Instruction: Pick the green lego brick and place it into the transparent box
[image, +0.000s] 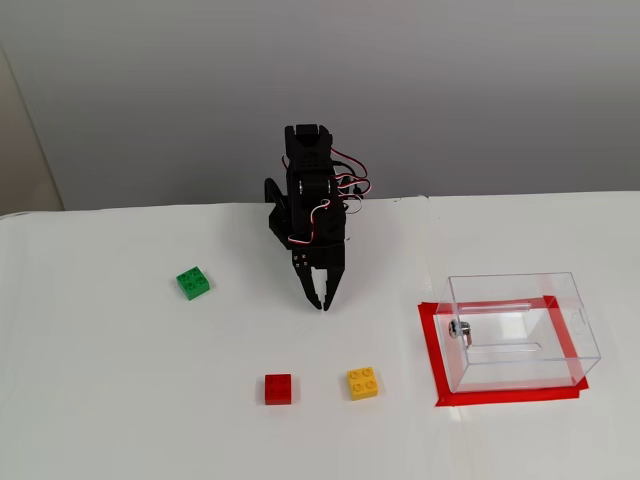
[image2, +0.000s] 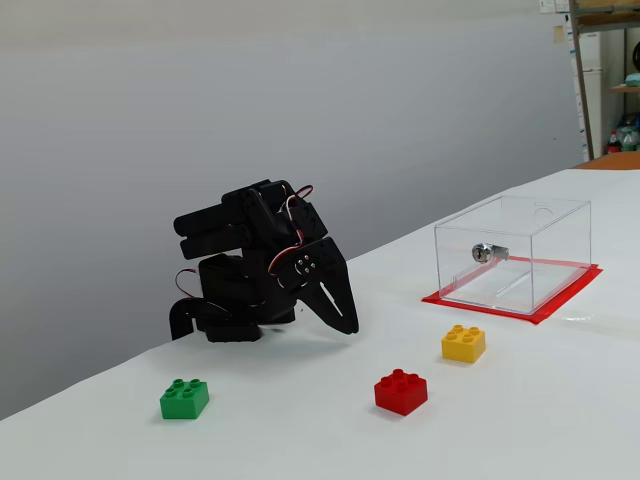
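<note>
green lego brick (image: 193, 283) light, rigid, slick plastic | pinch 2 flat side walls, below 4 studs | gripper (image: 322, 302) closed, empty, well apart

three bricks, one green lego brick (image: 193, 283), one red brick (image: 278, 389), one yellow brick (image: 362, 383); one transparent box (image: 515, 330).

Green lego brick (image: 193, 283) lies studs-up, well apart from upright transparent box (image: 517, 330).
</note>
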